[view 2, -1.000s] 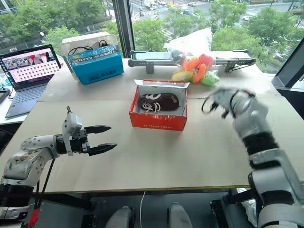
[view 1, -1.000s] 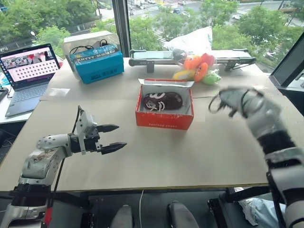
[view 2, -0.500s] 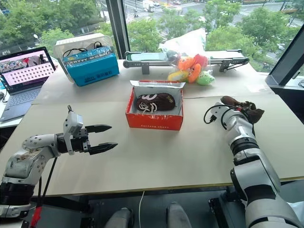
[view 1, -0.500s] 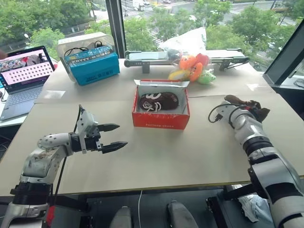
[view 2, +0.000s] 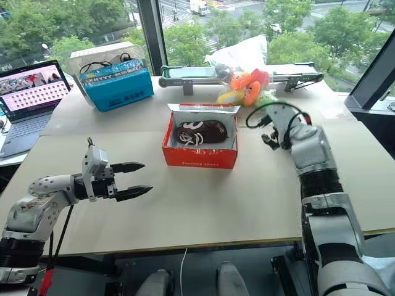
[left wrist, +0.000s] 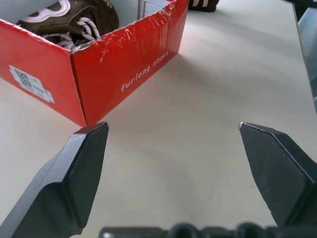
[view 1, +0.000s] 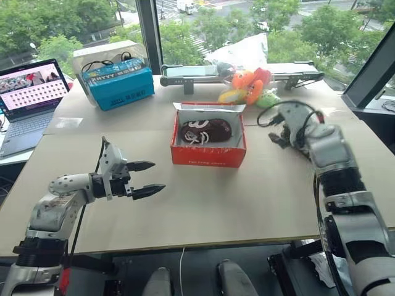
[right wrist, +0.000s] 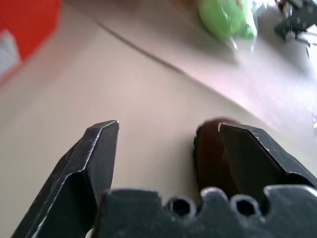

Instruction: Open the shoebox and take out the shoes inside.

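The red shoebox (view 1: 208, 154) sits open in the middle of the table, its lid flap (view 1: 207, 106) folded up at the far side. One dark brown shoe (view 1: 207, 131) with white laces lies inside. A second brown shoe (right wrist: 210, 153) rests on the table just behind one finger of my right gripper (right wrist: 168, 124), which is open and holds nothing. From the head, that right gripper (view 2: 270, 132) hovers just right of the box, and the arm hides the shoe on the table. My left gripper (view 1: 148, 179) is open, low over the table, left of and nearer than the box.
At the back left stand a blue box with cables (view 1: 117, 83) and a laptop (view 1: 31, 92). Orange and green plush toys (view 1: 250, 86) and a long black device (view 1: 203, 73) lie behind the shoebox. Bare table (view 1: 247, 203) stretches in front of the box.
My right gripper opened and let go of the brown shoe on the table at the right, then rose and swung left toward the box. The left arm kept still.
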